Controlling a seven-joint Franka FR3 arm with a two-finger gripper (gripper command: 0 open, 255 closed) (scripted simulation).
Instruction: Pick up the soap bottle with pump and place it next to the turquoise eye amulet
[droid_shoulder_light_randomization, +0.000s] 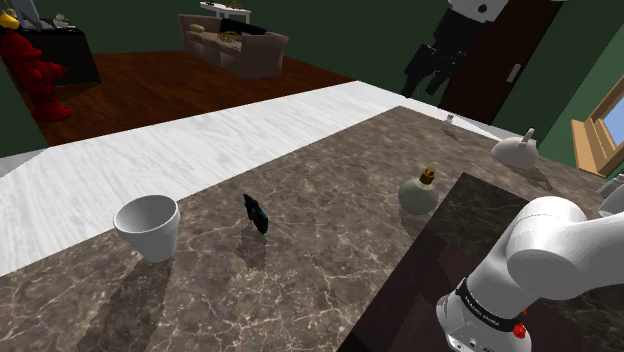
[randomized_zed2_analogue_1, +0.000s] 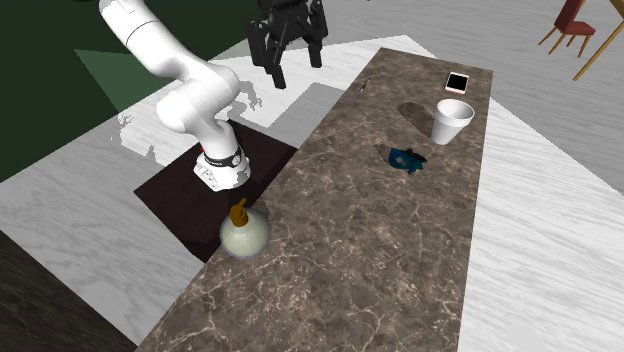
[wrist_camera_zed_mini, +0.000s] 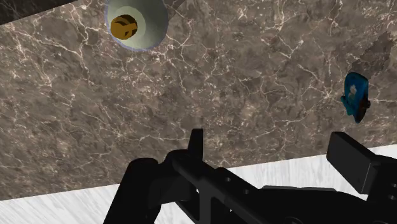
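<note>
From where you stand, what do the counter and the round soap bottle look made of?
Counter: polished brown stone, likely marble, judging by its pale veins. Soap bottle: smooth cream body, perhaps ceramic or plastic; its pump looks brassy gold.

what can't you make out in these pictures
The turquoise eye amulet: its eye pattern is too small to read in every view.
The cream round soap bottle with brown pump: the wrist view looks straight down on it, so its sides are hidden.
The small grey item at the far end of the brown marble counter, second exterior view: too small to name.
</note>
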